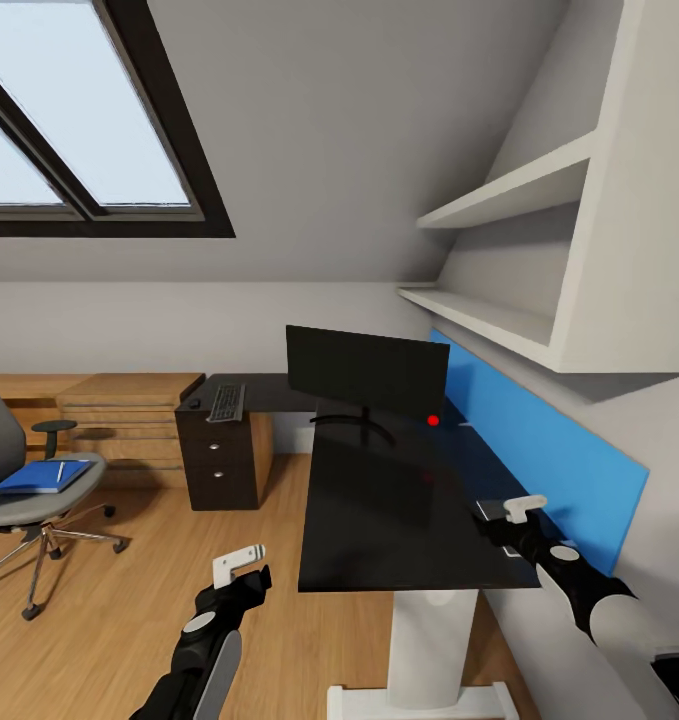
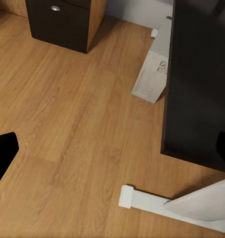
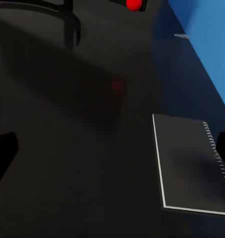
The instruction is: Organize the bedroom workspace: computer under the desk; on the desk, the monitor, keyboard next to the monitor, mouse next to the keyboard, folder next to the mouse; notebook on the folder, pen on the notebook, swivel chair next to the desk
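Across the middle of the head view runs the desk (image 1: 399, 520), glossy black with its blue back panel (image 1: 539, 440) along the right; the monitor (image 1: 367, 368) stands on it toward the far corner, and the keyboard (image 1: 226, 402) lies on the far wing at centre left with the mouse (image 1: 192, 403) just beside it. At the left edge sits the swivel chair (image 1: 29, 490), well apart from the desk, with the folder (image 1: 41, 476) on its seat and a thin pale stick, probably the pen (image 1: 60, 471), lying on the folder; the computer (image 2: 152, 77) stands under the desk, seen in the left wrist view. My right end effector (image 1: 519, 512) hovers over the desk's right side, near the notebook (image 3: 191, 166); its fingers look spread and empty; my left end effector (image 1: 241, 562) hangs over the floor (image 1: 149, 600) at lower centre, and I cannot tell whether it is released or clenched. I judge the notebook to be the step in hand; a thin flat slab wants a low approach, with one finger slid under its near edge; descending slowly should avoid pushing it against the panel.
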Controlling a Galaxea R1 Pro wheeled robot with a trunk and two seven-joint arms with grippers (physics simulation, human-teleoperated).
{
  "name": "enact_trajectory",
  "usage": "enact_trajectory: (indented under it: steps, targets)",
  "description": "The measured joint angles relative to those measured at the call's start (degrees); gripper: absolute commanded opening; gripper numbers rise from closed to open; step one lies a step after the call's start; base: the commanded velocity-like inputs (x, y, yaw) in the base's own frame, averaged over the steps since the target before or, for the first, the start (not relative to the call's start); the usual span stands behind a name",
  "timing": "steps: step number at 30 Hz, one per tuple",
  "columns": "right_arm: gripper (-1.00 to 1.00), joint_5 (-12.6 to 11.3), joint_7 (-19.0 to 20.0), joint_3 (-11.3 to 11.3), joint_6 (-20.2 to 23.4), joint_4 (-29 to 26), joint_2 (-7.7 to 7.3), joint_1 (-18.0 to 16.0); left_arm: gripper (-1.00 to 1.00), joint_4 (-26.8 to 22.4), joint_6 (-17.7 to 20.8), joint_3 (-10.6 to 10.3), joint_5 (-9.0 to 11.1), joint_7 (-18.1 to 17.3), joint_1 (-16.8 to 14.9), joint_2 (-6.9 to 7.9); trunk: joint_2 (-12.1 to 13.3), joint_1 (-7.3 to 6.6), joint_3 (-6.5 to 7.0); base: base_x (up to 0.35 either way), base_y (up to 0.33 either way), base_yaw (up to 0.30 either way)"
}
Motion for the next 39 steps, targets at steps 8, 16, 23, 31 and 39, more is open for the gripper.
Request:
enact_trajectory:
  steps: [8, 16, 23, 31, 39]
  targets:
    - [1.00, 0.06, -0.07, -0.03, 0.09, -0.11, 0.07, 0.00, 1.00, 0.00, 0.01, -0.04, 0.00, 0.00, 0.00, 0.00, 0.00, 0.00, 0.00, 0.000, 0.000, 0.000]
    - [1.00, 0.07, -0.22, -0.03, -0.11, -0.11, 0.08, 0.00, 1.00, 0.27, 0.01, -0.04, 0.00, 0.00, 0.00, 0.01, -0.01, -0.03, 0.00, 0.230, -0.041, 0.000]
    - [1.00, 0.07, -0.29, 0.08, -0.07, -0.13, 0.10, 0.00, 1.00, 0.43, 0.01, -0.04, 0.00, -0.02, 0.00, 0.01, -0.01, -0.03, 0.00, 0.317, -0.075, 0.000]
    - [1.00, 0.07, -0.29, 0.00, -0.19, -0.11, 0.13, 0.00, 1.00, 0.75, 0.01, -0.05, 0.00, -0.06, 0.00, 0.01, -0.01, -0.03, 0.00, 0.302, -0.075, 0.000]
    - [1.00, 0.03, -0.28, 0.05, -0.15, -0.08, 0.16, 0.01, 1.00, 0.89, 0.00, -0.11, 0.00, -0.09, -0.01, -0.04, 0.00, -0.02, 0.00, 0.230, -0.078, -0.062]
